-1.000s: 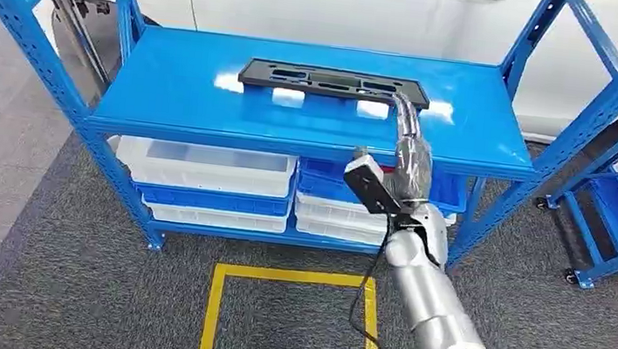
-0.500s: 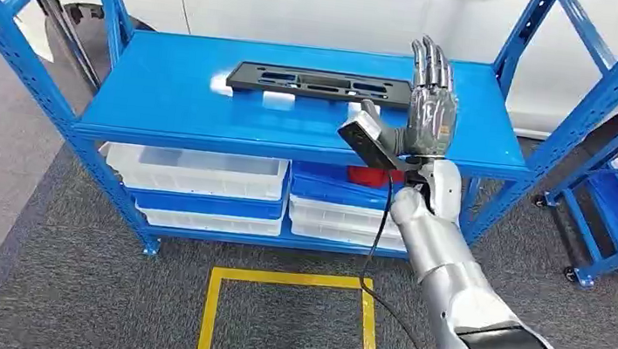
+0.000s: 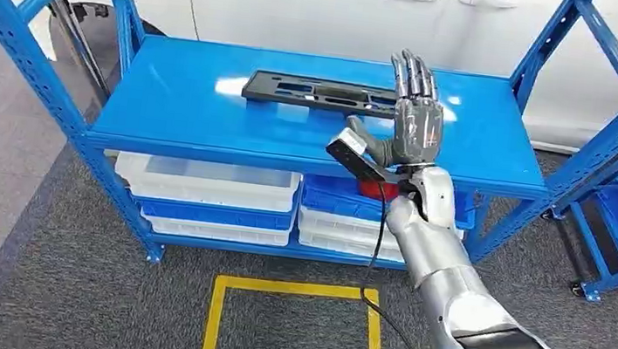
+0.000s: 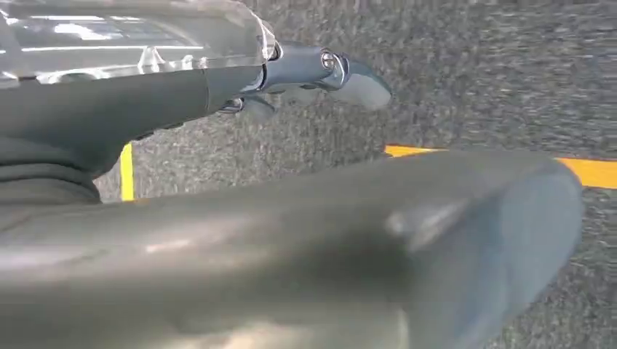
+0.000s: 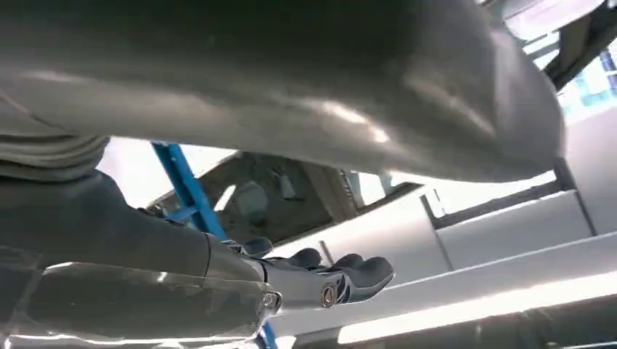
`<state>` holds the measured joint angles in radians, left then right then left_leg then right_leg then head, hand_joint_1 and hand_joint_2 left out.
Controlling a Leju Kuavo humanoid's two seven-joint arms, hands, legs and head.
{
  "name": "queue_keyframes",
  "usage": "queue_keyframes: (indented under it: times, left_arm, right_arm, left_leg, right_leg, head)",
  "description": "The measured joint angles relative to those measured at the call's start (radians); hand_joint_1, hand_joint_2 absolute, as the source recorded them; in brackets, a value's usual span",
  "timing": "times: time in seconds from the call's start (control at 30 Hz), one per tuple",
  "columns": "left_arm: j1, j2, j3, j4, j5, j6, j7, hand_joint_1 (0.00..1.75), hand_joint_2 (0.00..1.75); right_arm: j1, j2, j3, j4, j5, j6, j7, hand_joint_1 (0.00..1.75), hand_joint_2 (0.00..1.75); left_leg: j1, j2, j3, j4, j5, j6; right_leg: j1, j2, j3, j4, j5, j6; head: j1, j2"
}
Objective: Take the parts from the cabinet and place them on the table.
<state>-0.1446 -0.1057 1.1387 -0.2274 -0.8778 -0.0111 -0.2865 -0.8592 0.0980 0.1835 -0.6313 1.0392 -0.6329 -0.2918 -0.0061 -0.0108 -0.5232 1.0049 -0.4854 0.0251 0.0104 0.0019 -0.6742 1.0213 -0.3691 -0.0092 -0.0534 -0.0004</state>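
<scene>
Right hand (image 3: 414,127) raised before the blue shelf (image 3: 174,98), fingers (image 3: 411,72) straight, apart, holding nothing.
Black part (image 3: 319,93) flat on the top shelf, just behind the hand; left hand (image 4: 218,94) above carpet, empty.

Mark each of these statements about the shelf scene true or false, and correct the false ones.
1. The black part lies flat on the top shelf of the blue rack. True.
2. The right robot hand grips the black part. False: it is raised with fingers extended and holds nothing.
3. White bins sit on the lower shelf. True.
4. The yellow floor marking runs under the rack. False: it lies on the carpet in front of the rack.
5. The left robot hand hangs above the carpet. True.
</scene>
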Motion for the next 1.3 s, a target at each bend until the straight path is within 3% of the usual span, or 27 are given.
queue_keyframes:
  times: [0.03,0.07,0.1,0.17,0.2,0.23,0.3,0.33,0.37,0.4,0.47,0.5,0.53,0.57,0.67,0.7,0.8,0.83,0.87,0.9,0.97,1.0,1.03,1.13,1.2,1.27,1.3]
  left_arm:
    - [-0.004,0.001,0.000,0.000,0.000,0.004,0.000,0.00,0.00]
    - [-0.004,0.001,0.000,0.000,0.000,0.006,0.002,0.00,0.00]
    - [-0.003,0.000,0.000,0.000,0.000,0.006,0.003,0.00,0.00]
    - [-0.006,0.002,0.000,0.000,0.002,0.008,0.004,0.00,0.00]
    - [-0.009,0.001,0.000,0.000,0.003,0.008,0.004,0.00,0.00]
    - [-0.010,0.000,0.000,0.002,0.003,0.008,0.004,0.00,0.00]
    - [-0.006,0.000,0.000,0.002,0.003,0.009,0.004,0.00,0.00]
    - [-0.004,0.000,0.000,0.002,0.003,0.011,0.004,0.00,0.00]
    - [-0.002,0.000,0.000,0.002,0.003,0.011,0.004,0.00,0.00]
    - [-0.001,0.001,0.000,0.002,0.003,0.013,0.003,0.00,0.00]
    - [0.000,0.001,0.000,0.002,0.003,0.014,0.002,0.00,0.00]
    - [0.003,0.000,0.000,0.003,0.003,0.015,0.001,0.00,0.00]
    - [0.000,0.000,0.000,0.003,0.003,0.015,-0.001,0.00,0.00]
    - [0.001,0.000,0.000,0.003,0.003,0.016,-0.002,0.00,0.00]
    - [0.007,0.000,0.001,0.003,0.003,0.019,-0.004,0.00,0.00]
    - [0.006,0.000,0.001,0.003,0.003,0.019,-0.006,0.00,0.00]
    - [0.003,0.001,0.001,0.003,-0.001,0.018,-0.010,0.00,0.00]
    - [0.005,0.001,0.001,0.003,-0.002,0.016,-0.010,0.00,0.00]
    - [0.006,0.001,0.000,0.003,-0.004,0.015,-0.010,0.00,0.00]
    - [0.007,0.001,0.000,0.003,-0.006,0.015,-0.009,0.00,0.00]
    - [0.005,-0.001,-0.001,0.003,-0.013,0.013,-0.006,0.00,0.00]
    - [0.005,-0.007,-0.002,0.003,-0.015,0.013,-0.006,0.00,0.00]
    - [0.004,-0.008,-0.002,0.005,-0.016,0.013,-0.005,0.00,0.00]
    - [0.001,-0.008,-0.002,0.005,-0.021,0.014,-0.002,0.00,0.00]
    - [-0.001,-0.006,-0.003,0.005,-0.021,0.014,-0.001,0.00,0.00]
    - [-0.007,-0.007,-0.005,0.005,-0.021,0.014,-0.001,0.00,0.00]
    - [-0.006,-0.007,-0.006,0.005,-0.021,0.014,-0.001,0.00,0.00]
  right_arm:
    - [0.003,0.003,0.011,0.000,0.025,0.003,0.008,0.00,1.75]
    - [0.008,0.010,0.024,0.000,0.044,0.013,0.010,0.00,1.75]
    - [0.013,0.014,0.035,0.000,0.056,0.024,0.012,0.00,1.75]
    - [0.017,0.026,0.057,-0.003,0.089,0.052,0.019,0.00,1.75]
    - [0.016,0.031,0.071,-0.003,0.101,0.062,0.024,0.00,1.75]
    - [0.017,0.040,0.085,-0.003,0.117,0.071,0.030,0.00,1.75]
    - [0.032,0.060,0.128,-0.002,0.168,0.067,0.043,0.00,1.75]
    - [0.040,0.063,0.147,-0.001,0.193,0.064,0.057,0.00,1.75]
    - [0.049,0.069,0.172,0.001,0.226,0.061,0.073,0.00,1.75]
    - [0.054,0.076,0.198,0.005,0.256,0.055,0.091,0.00,1.75]
    - [0.056,0.086,0.243,0.013,0.297,0.043,0.114,0.00,1.75]
    - [0.056,0.090,0.260,0.020,0.307,0.037,0.123,0.00,1.75]
    - [0.055,0.094,0.281,0.027,0.321,0.026,0.130,0.00,1.75]
    - [0.058,0.095,0.296,0.031,0.334,0.019,0.140,0.00,1.75]
    - [0.060,0.101,0.339,0.044,0.362,-0.001,0.170,0.00,1.75]
    - [0.058,0.103,0.348,0.048,0.369,-0.008,0.178,0.00,1.75]
    - [0.059,0.103,0.374,0.065,0.383,-0.010,0.205,0.00,1.75]
    - [0.063,0.103,0.379,0.071,0.386,-0.010,0.212,0.00,1.75]
    - [0.066,0.103,0.385,0.076,0.389,-0.011,0.217,0.00,1.75]
    - [0.067,0.103,0.391,0.080,0.392,-0.013,0.224,0.00,1.75]
    - [0.066,0.103,0.395,0.087,0.393,-0.013,0.230,0.00,1.75]
    - [0.065,0.103,0.397,0.090,0.393,-0.013,0.231,0.00,1.75]
    - [0.064,0.104,0.398,0.094,0.393,-0.013,0.233,0.00,1.75]
    - [0.062,0.110,0.399,0.104,0.393,-0.011,0.240,0.00,1.75]
    - [0.059,0.121,0.400,0.108,0.393,-0.009,0.243,0.00,1.75]
    - [0.049,0.132,0.404,0.116,0.393,-0.006,0.243,0.00,1.75]
    - [0.048,0.136,0.407,0.120,0.393,-0.006,0.243,0.00,1.75]
  left_leg:
    - [0.004,0.001,-0.004,-0.002,-0.004,-0.007]
    - [0.005,0.003,0.002,-0.006,-0.008,-0.013]
    - [0.004,0.004,0.008,0.004,-0.004,-0.017]
    - [0.007,0.005,0.009,0.016,-0.018,-0.029]
    - [0.007,0.005,-0.013,0.068,-0.022,-0.030]
    - [0.011,0.005,-0.056,0.145,-0.043,-0.035]
    - [0.017,0.005,-0.146,0.278,-0.105,-0.049]
    - [0.020,0.005,-0.174,0.304,-0.116,-0.055]
    - [0.022,0.005,-0.182,0.287,-0.098,-0.058]
    - [0.025,0.005,-0.170,0.228,-0.053,-0.061]
    - [0.031,0.007,-0.114,0.047,0.084,-0.067]
    - [0.030,0.007,-0.108,0.014,0.095,-0.065]
    - [0.021,0.009,-0.107,-0.001,0.065,-0.049]
    - [0.020,0.007,-0.104,0.006,0.083,-0.033]
    - [0.025,0.005,-0.087,-0.001,0.077,-0.014]
    - [0.024,0.005,-0.080,-0.001,0.072,-0.008]
    - [0.021,0.004,-0.066,-0.001,0.055,0.004]
    - [0.019,0.003,-0.060,0.000,0.048,0.004]
    - [0.017,0.002,-0.050,0.000,0.041,0.004]
    - [0.015,0.001,-0.039,0.000,0.033,0.005]
    - [0.009,0.000,-0.013,0.000,0.016,0.004]
    - [0.010,0.000,-0.008,-0.003,0.006,0.003]
    - [0.005,0.000,-0.001,-0.002,0.001,-0.004]
    - [0.005,0.003,0.009,0.005,0.001,-0.021]
    - [0.008,0.003,0.003,0.041,-0.013,-0.026]
    - [0.012,0.004,-0.071,0.160,-0.053,-0.033]
    - [0.017,0.004,-0.117,0.226,-0.083,-0.043]
  right_leg:
    - [0.003,0.001,0.005,-0.012,-0.014,0.000]
    - [0.005,0.002,0.006,-0.015,-0.002,-0.004]
    - [0.004,0.001,0.012,-0.018,-0.009,-0.010]
    - [-0.006,0.002,0.038,-0.029,-0.012,-0.016]
    - [-0.008,0.001,0.047,-0.032,-0.017,-0.023]
    - [-0.008,0.001,0.052,-0.033,-0.023,-0.025]
    - [-0.008,0.002,0.066,-0.033,-0.038,-0.025]
    - [-0.009,0.003,0.074,-0.031,-0.045,-0.024]
    - [-0.011,0.004,0.084,-0.030,-0.054,-0.021]
    - [-0.013,0.004,0.097,-0.027,-0.065,-0.018]
    - [-0.017,0.004,0.122,-0.023,-0.088,-0.009]
    - [-0.014,0.005,0.128,-0.020,-0.095,-0.003]
    - [-0.013,0.005,0.122,-0.020,-0.097,0.002]
    - [-0.013,0.004,0.120,-0.021,-0.102,0.010]
    - [-0.016,0.003,0.124,-0.002,-0.110,0.029]
    - [-0.017,0.003,0.103,0.041,-0.114,0.031]
    - [-0.017,0.002,-0.044,0.266,-0.195,0.039]
    - [-0.017,0.002,-0.081,0.306,-0.206,0.038]
    - [-0.017,0.002,-0.092,0.299,-0.191,0.033]
    - [-0.015,0.002,-0.084,0.252,-0.151,0.028]
    - [-0.006,0.002,-0.022,0.077,-0.033,0.008]
    - [0.003,0.002,0.004,-0.008,0.018,-0.010]
    - [0.007,0.000,0.006,-0.011,-0.020,-0.010]
    - [0.006,0.004,0.018,-0.020,-0.010,-0.019]
    - [-0.003,0.003,0.050,-0.036,-0.014,-0.023]
    - [-0.004,0.003,0.062,-0.038,-0.024,-0.030]
    - [-0.003,0.003,0.066,-0.038,-0.030,-0.030]
  head:
    - [0.001,0.000]
    - [0.002,0.000]
    - [0.001,0.000]
    - [0.001,0.000]
    - [0.001,0.000]
    - [0.001,0.000]
    - [0.001,0.000]
    - [0.001,0.000]
    - [0.001,0.000]
    - [0.001,0.000]
    - [0.001,0.000]
    - [0.002,0.000]
    - [0.001,0.000]
    - [0.001,0.000]
    - [0.001,0.000]
    - [0.001,0.000]
    - [0.001,0.000]
    - [0.001,0.000]
    - [0.001,0.000]
    - [0.001,0.000]
    - [0.001,0.000]
    - [0.002,0.000]
    - [0.001,0.000]
    - [0.001,0.000]
    - [0.001,0.000]
    - [0.001,0.000]
    - [0.001,0.000]
